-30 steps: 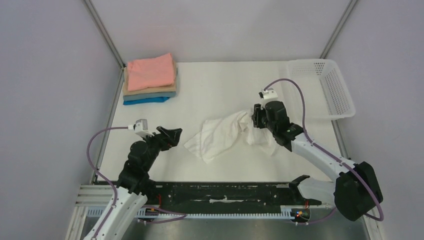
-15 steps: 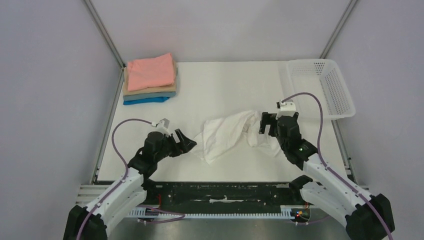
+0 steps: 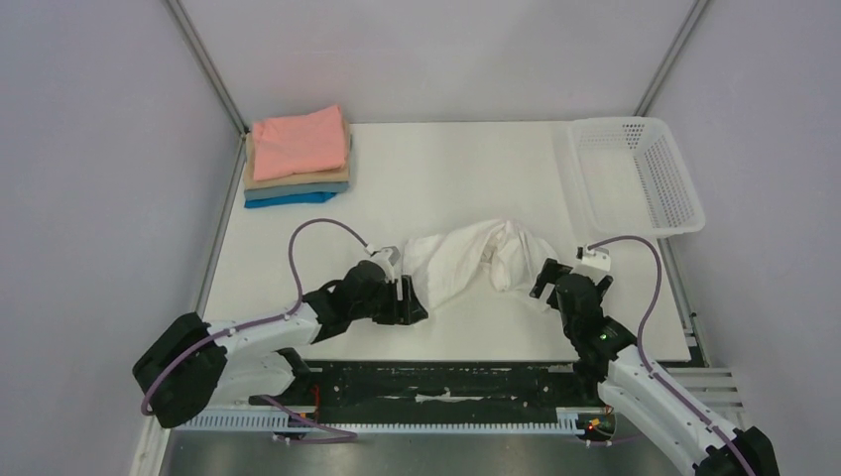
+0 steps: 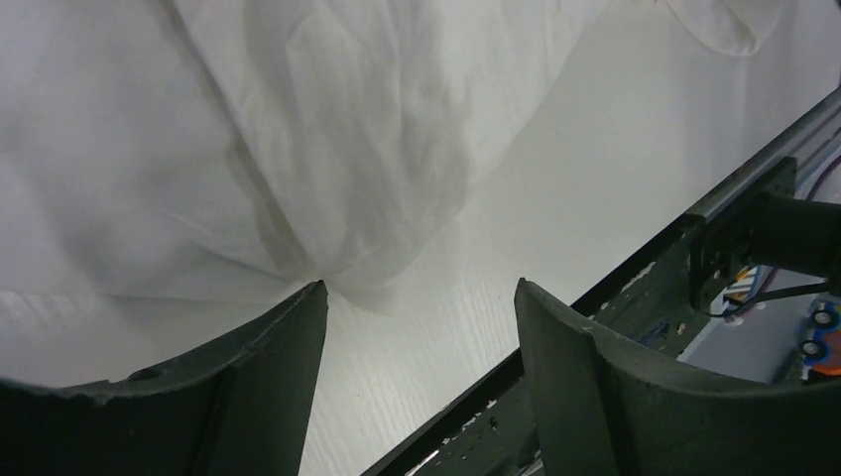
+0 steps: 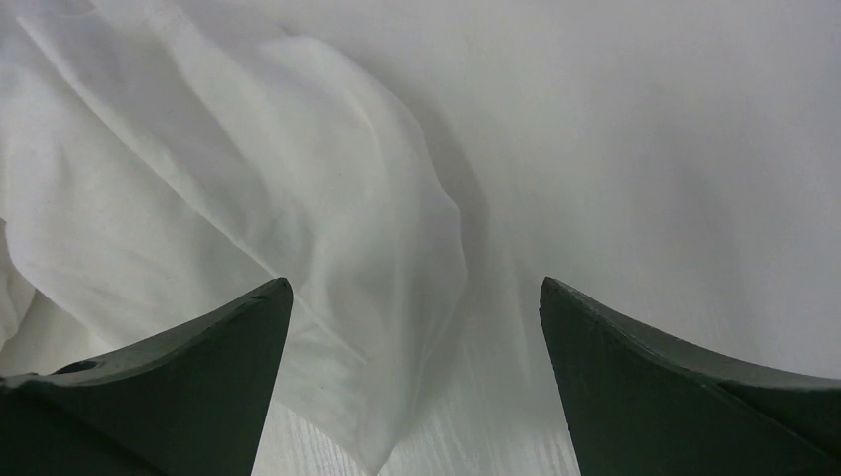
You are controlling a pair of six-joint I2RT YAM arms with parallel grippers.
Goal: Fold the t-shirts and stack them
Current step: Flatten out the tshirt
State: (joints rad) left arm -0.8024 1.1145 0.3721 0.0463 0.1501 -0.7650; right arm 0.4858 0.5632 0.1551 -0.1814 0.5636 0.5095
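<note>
The plain white t-shirt lies crumpled in the middle of the table. My left gripper is open and low at the shirt's near left edge. In the left wrist view the cloth hangs just ahead of its left finger. My right gripper is open beside the shirt's right end. In the right wrist view a fold of the shirt lies between and ahead of its jaws. A stack of folded t-shirts, salmon pink on top and bright blue at the bottom, sits at the far left.
A white mesh basket stands at the far right corner. The black rail of the arm mount runs along the table's near edge, also visible in the left wrist view. Grey walls close in the table.
My left arm swung right and down to the shirt's near left edge. My right gripper let go of the shirt and drew back to the near right. The shirt settled on the table.
</note>
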